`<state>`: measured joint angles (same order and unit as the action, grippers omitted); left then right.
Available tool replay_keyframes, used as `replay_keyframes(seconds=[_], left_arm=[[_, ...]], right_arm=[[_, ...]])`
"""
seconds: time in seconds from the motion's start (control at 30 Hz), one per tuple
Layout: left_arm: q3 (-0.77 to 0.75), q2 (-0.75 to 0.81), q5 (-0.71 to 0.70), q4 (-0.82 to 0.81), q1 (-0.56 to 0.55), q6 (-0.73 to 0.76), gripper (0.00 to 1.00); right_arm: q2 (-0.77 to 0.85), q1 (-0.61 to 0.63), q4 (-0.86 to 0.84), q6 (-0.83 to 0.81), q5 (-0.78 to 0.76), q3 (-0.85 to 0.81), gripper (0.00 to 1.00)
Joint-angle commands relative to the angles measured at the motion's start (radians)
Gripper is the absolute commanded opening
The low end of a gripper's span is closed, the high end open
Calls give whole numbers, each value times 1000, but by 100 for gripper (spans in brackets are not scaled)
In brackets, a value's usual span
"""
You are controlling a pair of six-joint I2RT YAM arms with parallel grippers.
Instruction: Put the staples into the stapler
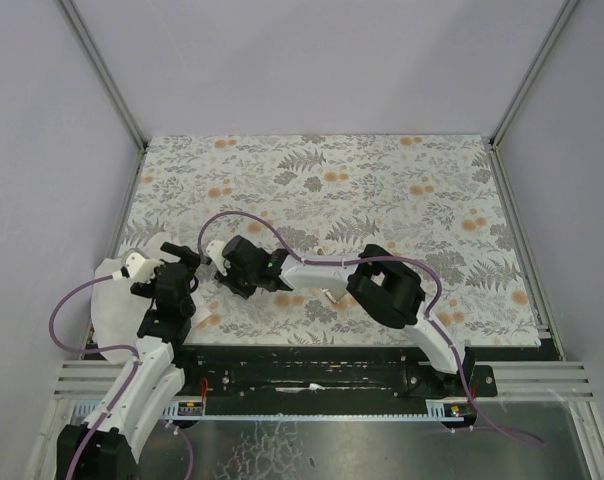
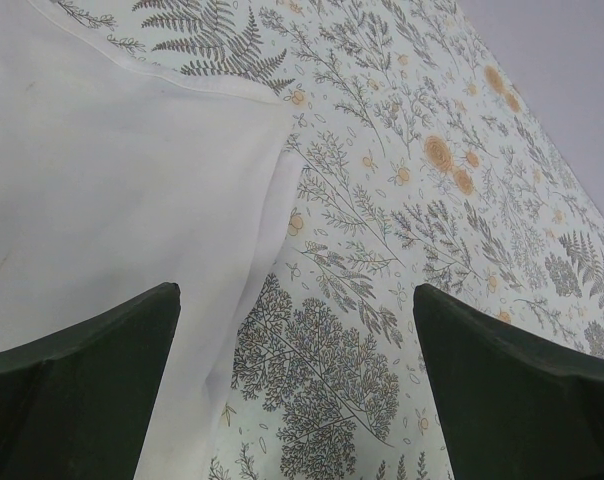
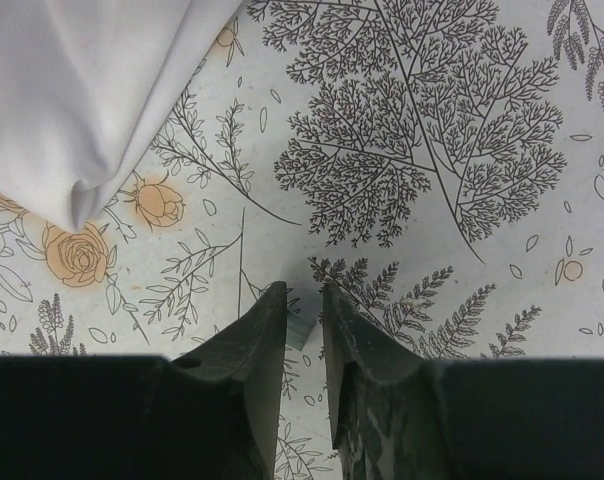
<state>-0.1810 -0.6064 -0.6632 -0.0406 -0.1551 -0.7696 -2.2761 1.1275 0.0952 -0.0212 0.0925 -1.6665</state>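
Staples cannot be picked out for certain in any view: neither their red box nor the stapler shows on the flowered desk point(image 1: 382, 190), so where they lie cannot be told from here. The one candidate is a pale sliver point(image 3: 304, 325) in the narrow slot of the right tool point(image 3: 303, 293). Its fingers stand close together with only a slim gap, and I cannot tell whether they pinch that sliver or merely frame bare cloth. The left tool point(image 2: 294, 295) hangs wide open and empty, half over a white sheet point(image 2: 112, 150) at the desk's left edge. The chief risk, as I judge it, is that the right tool closes on nothing, or nips the patterned cloth and drags it. If the sliver is a strip, so thin a thing could snap, twist or slide out under a squeeze that is off-centre. From above the two tools sit near each other, so a careless reach by either could knock the other or catch the sheet's loose corner. As for heading, the strip's long axis cannot be read; the sliver is too small and too hidden to say which way it points.
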Motion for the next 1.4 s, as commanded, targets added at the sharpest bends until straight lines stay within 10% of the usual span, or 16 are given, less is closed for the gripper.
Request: replay_keyframes(seconds=[0.0, 0.77, 1.37], left_arm=[[-25, 2, -32, 0, 8, -7, 100], [-24, -8, -19, -10, 8, -3, 100], [-26, -24, -8, -18, 8, -3, 100]], right_arm=[[51, 24, -2, -19, -22, 46, 27], [74, 28, 124, 294, -178, -21, 50], [-16, 53, 138, 299, -251, -83, 38]])
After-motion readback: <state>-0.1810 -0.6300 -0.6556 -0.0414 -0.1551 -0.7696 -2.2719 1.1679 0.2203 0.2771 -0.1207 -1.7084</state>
